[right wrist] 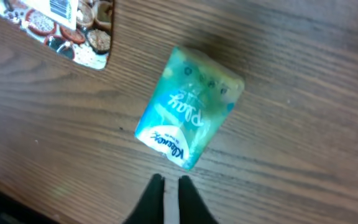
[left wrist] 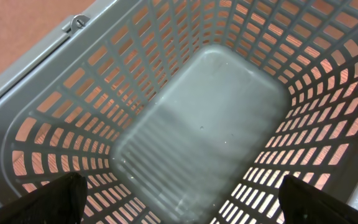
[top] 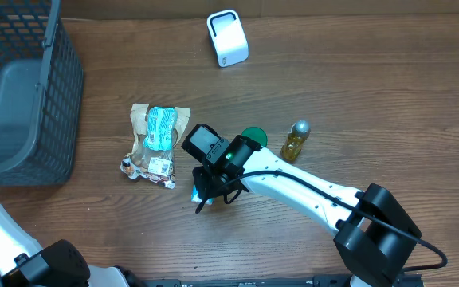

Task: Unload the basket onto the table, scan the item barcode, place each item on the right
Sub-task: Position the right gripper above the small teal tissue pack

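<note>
1. Kleenex tissue pack (right wrist: 188, 106) — flat on the counter (right wrist: 303, 143), just ahead of the right gripper (right wrist: 171, 186), not touching.
2. Right jaws — pressed together, empty.
3. Left gripper (left wrist: 179, 202): jaws spread, above the basket (left wrist: 104, 74).

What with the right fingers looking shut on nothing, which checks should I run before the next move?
1. Right gripper holds an item: not ok; it is shut and empty.
2. Tissue pack within reach: ok; it lies on the table just ahead of that gripper, apart from it.
3. Pack's barcode located: cannot tell; none shows on its upper face.
4. White scanner unobstructed: ok; it stands alone near the far edge.
5. Left gripper out of the way: ok; it is open above the basket.
</note>
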Motion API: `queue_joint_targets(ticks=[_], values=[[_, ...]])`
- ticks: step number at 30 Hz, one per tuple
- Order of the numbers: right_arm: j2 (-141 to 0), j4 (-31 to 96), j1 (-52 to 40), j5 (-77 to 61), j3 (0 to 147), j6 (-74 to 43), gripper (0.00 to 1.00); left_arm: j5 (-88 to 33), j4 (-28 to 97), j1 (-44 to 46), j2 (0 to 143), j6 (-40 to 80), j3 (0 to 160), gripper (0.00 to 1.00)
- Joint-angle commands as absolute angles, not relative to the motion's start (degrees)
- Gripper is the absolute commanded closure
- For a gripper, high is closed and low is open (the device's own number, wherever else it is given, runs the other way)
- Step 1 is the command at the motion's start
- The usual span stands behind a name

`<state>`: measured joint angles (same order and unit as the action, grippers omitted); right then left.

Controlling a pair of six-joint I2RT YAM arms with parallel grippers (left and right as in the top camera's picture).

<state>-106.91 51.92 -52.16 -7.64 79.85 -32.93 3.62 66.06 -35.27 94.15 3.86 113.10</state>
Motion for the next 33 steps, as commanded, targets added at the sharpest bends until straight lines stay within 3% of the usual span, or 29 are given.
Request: queue_joint_targets(ticks=[1,8,33], values=[[-106.65,51.42,-52.12,-7.81,78.67,-34.54,0.96,3.11,66.02,-35.22,94.61,2.76,114.10,0.00],[-106.65,49.30,-52.12,-7.60,74.67,-40.77,0.96,3.11,66.02,-35.22,94.61,2.76,114.10,0.00],[-108.66,48.12,-52.99,-11.22,72.31,-45.23,0.96,3.11,66.04,-35.22,94.61,2.76,114.10,0.00]])
